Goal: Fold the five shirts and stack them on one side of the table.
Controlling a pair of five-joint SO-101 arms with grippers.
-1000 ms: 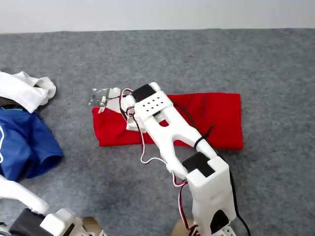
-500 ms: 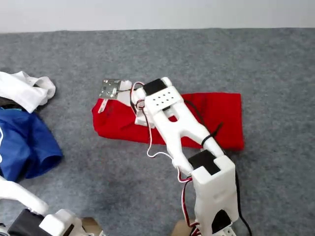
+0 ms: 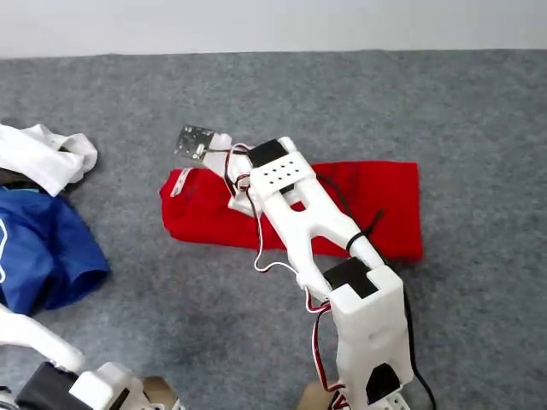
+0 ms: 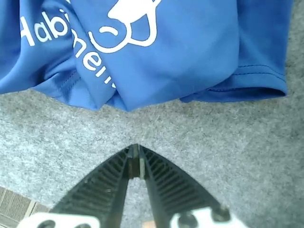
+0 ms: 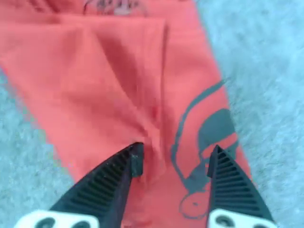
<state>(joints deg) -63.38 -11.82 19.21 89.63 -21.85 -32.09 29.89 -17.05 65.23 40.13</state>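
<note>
Right arm [image 3: 299, 213] has swung its wrist toward 1 o'clock, above the red shirt's 9 o'clock end.

Folded into a long band, the red shirt [image 3: 385, 205] lies across the middle of the grey table [image 3: 444, 102], running from 9 to 3 o'clock. The right fingers [image 5: 116, 183] are spread well apart over its cloth, beside a dark printed figure, and grip nothing. At the table's 8 o'clock edge sits a crumpled blue shirt [image 3: 43, 248], with a white shirt [image 3: 43, 154] touching it on its 12 o'clock side. The left fingers [image 4: 114, 183] are pressed together and empty, over bare table just short of the blue shirt's hem.
</note>
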